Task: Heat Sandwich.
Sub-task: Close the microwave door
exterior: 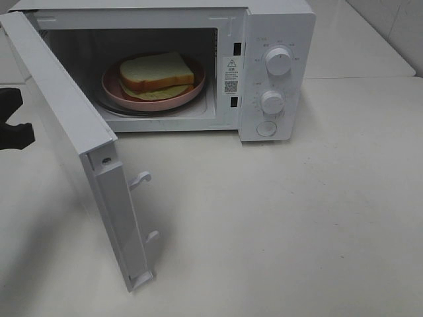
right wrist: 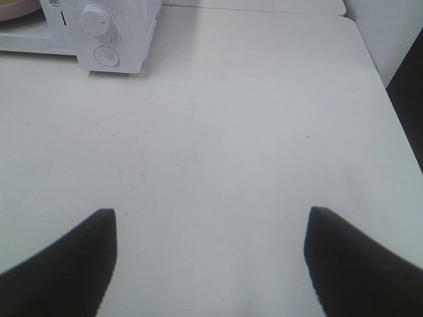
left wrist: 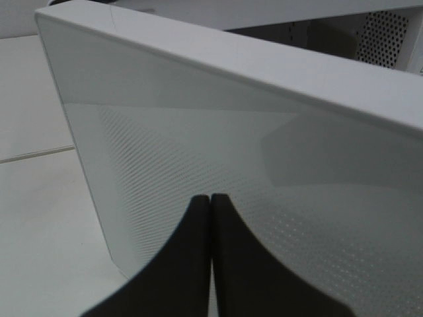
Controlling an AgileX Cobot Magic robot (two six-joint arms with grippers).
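Note:
The sandwich (exterior: 157, 74), white bread with tan crust and a yellow-green filling, lies on a round pink plate (exterior: 112, 86) inside the white microwave (exterior: 277, 26). The microwave door (exterior: 69, 125) stands wide open, swung out toward the front left. My left gripper (exterior: 18, 129) is behind the door's outer face at the far left edge. In the left wrist view the gripper (left wrist: 210, 201) is shut and empty, with its tips close to the door panel (left wrist: 231, 152). My right gripper (right wrist: 210, 214) is open and empty above bare table, out of the high view.
The microwave's two knobs (exterior: 279, 61) and round button (exterior: 266, 128) are on its right panel, which also shows in the right wrist view (right wrist: 106, 33). Door latch hooks (exterior: 140, 178) stick out from the door's edge. The white table (exterior: 297, 224) spreads front and right.

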